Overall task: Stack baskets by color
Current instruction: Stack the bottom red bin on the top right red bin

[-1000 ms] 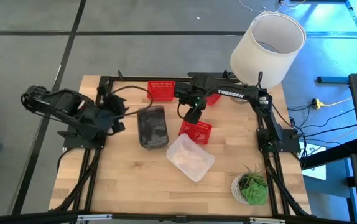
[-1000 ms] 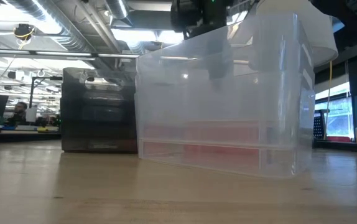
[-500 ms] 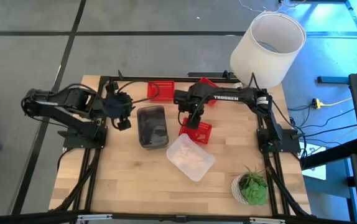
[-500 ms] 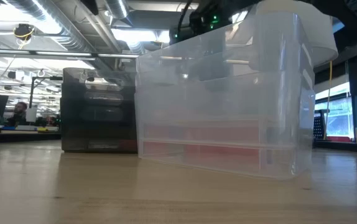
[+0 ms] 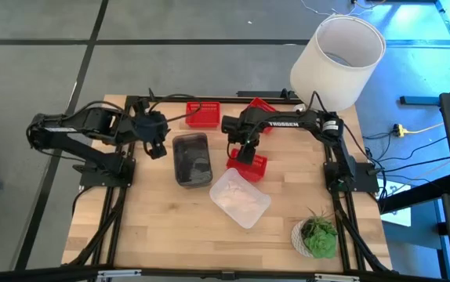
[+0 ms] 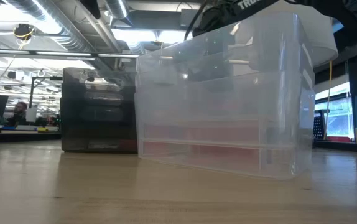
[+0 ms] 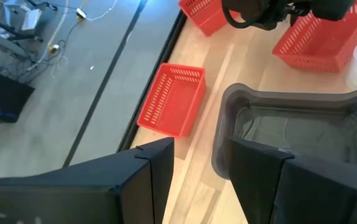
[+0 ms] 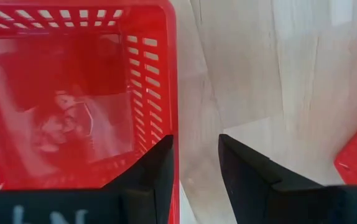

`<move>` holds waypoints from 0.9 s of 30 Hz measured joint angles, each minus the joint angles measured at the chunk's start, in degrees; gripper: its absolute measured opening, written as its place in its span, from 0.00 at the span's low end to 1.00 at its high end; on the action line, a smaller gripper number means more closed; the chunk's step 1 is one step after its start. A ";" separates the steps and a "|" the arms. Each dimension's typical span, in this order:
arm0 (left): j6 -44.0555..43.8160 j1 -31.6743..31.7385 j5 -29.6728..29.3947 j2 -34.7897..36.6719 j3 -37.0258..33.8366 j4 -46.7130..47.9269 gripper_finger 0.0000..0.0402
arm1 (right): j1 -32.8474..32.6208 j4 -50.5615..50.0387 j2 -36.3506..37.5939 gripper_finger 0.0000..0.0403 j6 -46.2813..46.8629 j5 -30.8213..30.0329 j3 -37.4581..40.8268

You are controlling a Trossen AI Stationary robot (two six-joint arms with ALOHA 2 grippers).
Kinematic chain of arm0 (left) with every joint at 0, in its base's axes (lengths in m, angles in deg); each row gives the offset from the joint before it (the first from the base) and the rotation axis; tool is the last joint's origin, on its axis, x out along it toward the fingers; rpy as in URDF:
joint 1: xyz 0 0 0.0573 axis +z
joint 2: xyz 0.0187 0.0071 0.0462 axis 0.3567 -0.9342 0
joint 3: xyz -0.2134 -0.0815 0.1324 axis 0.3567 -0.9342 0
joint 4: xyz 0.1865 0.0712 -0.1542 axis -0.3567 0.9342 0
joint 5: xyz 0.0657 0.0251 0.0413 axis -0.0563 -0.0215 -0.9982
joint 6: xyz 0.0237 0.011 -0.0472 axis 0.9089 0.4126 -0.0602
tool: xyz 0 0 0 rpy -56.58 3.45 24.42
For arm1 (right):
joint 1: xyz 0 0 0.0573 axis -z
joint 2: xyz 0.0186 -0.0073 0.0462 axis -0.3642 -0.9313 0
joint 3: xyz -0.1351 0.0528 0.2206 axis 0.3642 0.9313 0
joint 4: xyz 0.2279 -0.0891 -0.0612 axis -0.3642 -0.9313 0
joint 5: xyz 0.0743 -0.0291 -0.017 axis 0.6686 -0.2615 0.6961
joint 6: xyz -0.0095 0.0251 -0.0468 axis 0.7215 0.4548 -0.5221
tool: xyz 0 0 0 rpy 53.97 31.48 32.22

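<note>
Two black jointed arms, the right arm lettered TROSSEN in white, black cables trailing.

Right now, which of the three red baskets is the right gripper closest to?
The red basket beside the clear basket. The right gripper hangs open over its rim; the other two stand by the table's far edge.

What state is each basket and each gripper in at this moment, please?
Left gripper: open, above the grey basket's rim.
Right gripper: open, astride a red basket's wall.
Grey basket: upright, unheld.
Clear basket: upright, untouched.
Red baskets: separate, unstacked.
</note>
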 joint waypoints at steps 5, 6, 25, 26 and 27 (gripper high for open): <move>0.02 1.43 1.77 0.00 0.01 0.07 0.33 | 0.00 -0.41 0.00 0.31 -0.04 0.01 -1.24; 0.04 1.60 1.96 0.00 0.01 0.07 0.33 | 0.00 -0.59 0.00 0.31 -0.02 0.02 -1.98; 0.07 1.75 3.57 0.00 0.02 0.10 0.33 | -0.03 2.33 0.01 0.31 -4.29 5.90 -0.41; 0.11 1.75 3.56 0.00 0.01 0.10 0.33 | -0.02 3.25 0.00 0.31 -4.32 5.91 0.25; 0.39 1.75 3.56 0.00 0.02 0.10 0.33 | -0.02 4.53 0.00 0.31 -4.31 5.90 0.86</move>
